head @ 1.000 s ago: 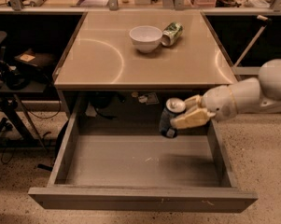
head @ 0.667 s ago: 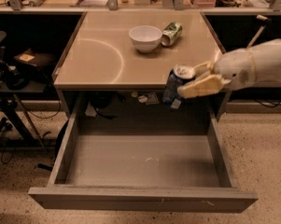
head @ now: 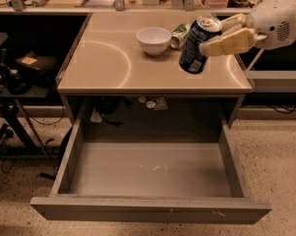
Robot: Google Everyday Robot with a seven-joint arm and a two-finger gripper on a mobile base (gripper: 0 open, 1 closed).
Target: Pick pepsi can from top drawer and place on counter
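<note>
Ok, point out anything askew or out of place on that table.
The green can lies on its side on the counter, beside the white bowl, instead of standing. The pepsi can hangs tilted in the pincer above the counter's right side. The top drawer stands open.

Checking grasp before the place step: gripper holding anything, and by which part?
The gripper holds the pepsi can by its upper sidewall, just below the rim; the can is tilted over the right part of the counter.

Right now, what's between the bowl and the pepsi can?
Camera view: the green can beside the bowl; the gripper holds the pepsi can over the counter.
</note>
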